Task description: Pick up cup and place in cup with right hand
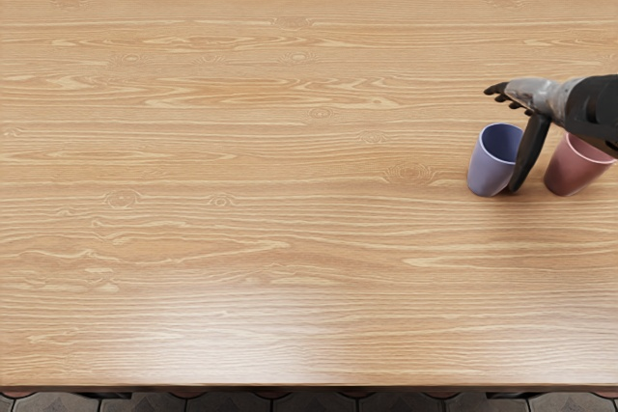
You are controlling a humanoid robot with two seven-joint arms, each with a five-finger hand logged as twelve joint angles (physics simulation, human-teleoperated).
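Observation:
My right hand (504,138) reaches in from the right edge, above and behind the two cups. Its dark fingers extend leftward over the far side of the blue-purple cup (491,173), spread and holding nothing. The long dark thumb points down between the cups, close along the right side of the blue-purple one; whether it touches is unclear. That cup stands upright on the table. To its right is the pink cup (572,169), its upper right part hidden by the wrist and forearm.
The wooden table (270,180) fills most of the view. Its far edge runs along the top and its near edge along the bottom, with tiled floor beyond. Both cups are near the right edge of the picture. No left arm shows.

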